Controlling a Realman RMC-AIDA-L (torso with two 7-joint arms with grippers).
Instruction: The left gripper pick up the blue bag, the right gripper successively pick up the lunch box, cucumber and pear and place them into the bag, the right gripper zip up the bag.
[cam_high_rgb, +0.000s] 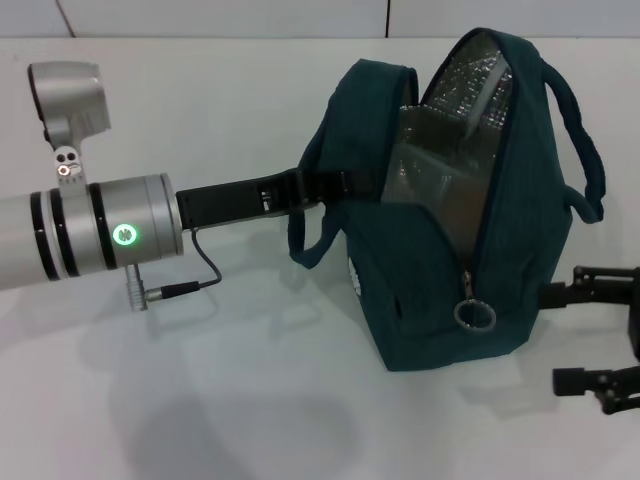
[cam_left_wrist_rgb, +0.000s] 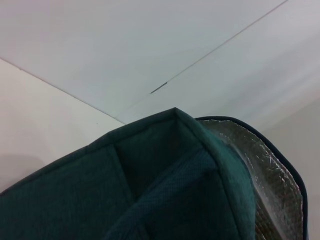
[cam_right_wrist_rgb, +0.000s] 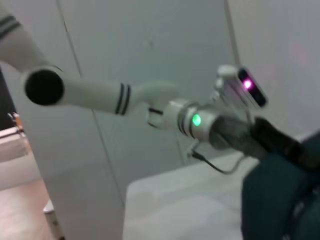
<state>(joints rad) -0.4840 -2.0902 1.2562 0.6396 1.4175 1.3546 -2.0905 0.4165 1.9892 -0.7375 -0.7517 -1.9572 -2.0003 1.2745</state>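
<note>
I am looking at a plain white tabletop (cam_high_rgb: 250, 400) with pale wall panels behind it. The blue bag (cam_high_rgb: 450, 260) is standing upright toward the tabletop's right side, its mouth gaping and the silver lining (cam_high_rgb: 450, 130) showing. My left gripper (cam_high_rgb: 305, 185) is reaching in at the bag's left rim, jaws pinching the fabric there. My right gripper (cam_high_rgb: 600, 335) is moving by the right edge, just beside the bag, jaws spread.
</note>
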